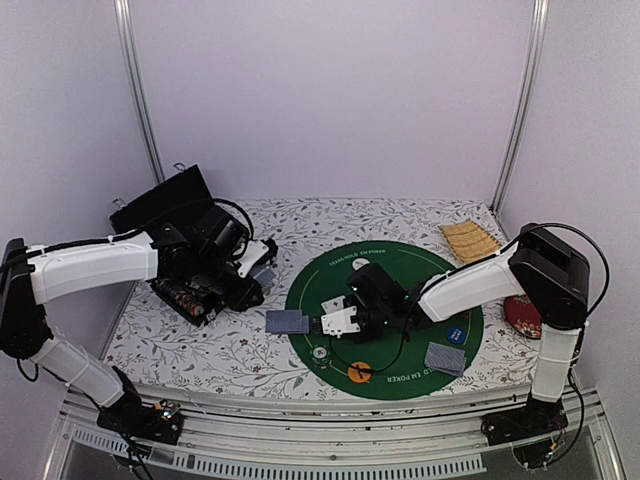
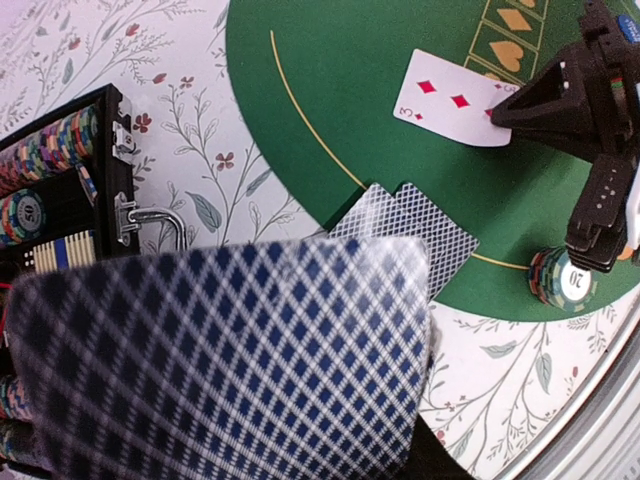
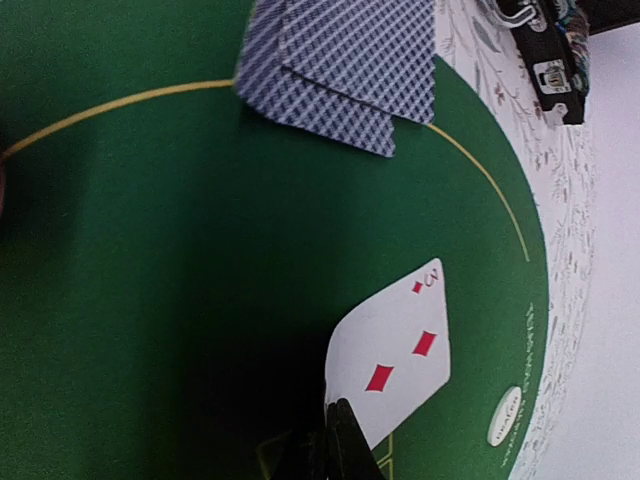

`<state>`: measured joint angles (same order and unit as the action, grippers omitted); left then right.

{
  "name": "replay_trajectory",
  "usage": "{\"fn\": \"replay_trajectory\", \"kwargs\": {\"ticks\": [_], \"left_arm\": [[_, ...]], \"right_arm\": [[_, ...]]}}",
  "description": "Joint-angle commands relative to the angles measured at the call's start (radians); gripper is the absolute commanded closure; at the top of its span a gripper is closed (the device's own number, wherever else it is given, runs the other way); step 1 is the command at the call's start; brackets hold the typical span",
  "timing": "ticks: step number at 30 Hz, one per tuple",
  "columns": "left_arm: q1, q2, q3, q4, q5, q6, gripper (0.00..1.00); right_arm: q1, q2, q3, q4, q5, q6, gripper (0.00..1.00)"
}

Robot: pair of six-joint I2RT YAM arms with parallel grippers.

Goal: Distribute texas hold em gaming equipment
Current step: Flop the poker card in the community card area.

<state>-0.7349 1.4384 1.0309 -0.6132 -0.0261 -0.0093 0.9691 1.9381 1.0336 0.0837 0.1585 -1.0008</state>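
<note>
A round green poker mat (image 1: 400, 300) lies on the flowered tablecloth. My right gripper (image 1: 335, 322) hangs low over its left part, shut on one edge of a face-up three of diamonds (image 3: 395, 345); the fingertips (image 3: 340, 435) pinch the card's near edge. Two face-down blue-backed cards (image 1: 287, 321) overlap at the mat's left rim, and another pair (image 1: 446, 357) lies at its front right. My left gripper (image 1: 260, 263) stays by the black chip case (image 1: 185, 290), holding a blue-backed deck (image 2: 230, 360) that hides its fingers. A chip stack (image 2: 562, 280) stands at the mat's near edge.
On the mat lie an orange disc (image 1: 358, 373), a blue disc (image 1: 457, 333) and a white disc (image 3: 507, 415). The open case holds rows of chips (image 2: 45, 160). A tan slatted mat (image 1: 470, 240) and a red cushion (image 1: 523, 315) sit at the right.
</note>
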Motion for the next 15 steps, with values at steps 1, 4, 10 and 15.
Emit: {"fn": "replay_trajectory", "kwargs": {"ticks": [1,4,10,15], "left_arm": [[0.014,-0.004,0.0,0.027,0.014,0.015,0.61],[0.018,-0.001,0.0,0.035,0.016,0.017,0.61],[0.019,-0.003,-0.001,0.033,0.022,0.013,0.61],[0.019,-0.005,-0.005,0.028,0.024,0.012,0.61]], "right_arm": [[0.004,-0.012,0.022,-0.114,-0.092,0.008,0.98],[0.004,-0.017,0.023,-0.135,-0.154,0.032,0.98],[0.004,0.05,0.144,-0.281,-0.174,0.125,0.98],[0.004,0.06,0.169,-0.364,-0.207,0.216,0.98]]}}
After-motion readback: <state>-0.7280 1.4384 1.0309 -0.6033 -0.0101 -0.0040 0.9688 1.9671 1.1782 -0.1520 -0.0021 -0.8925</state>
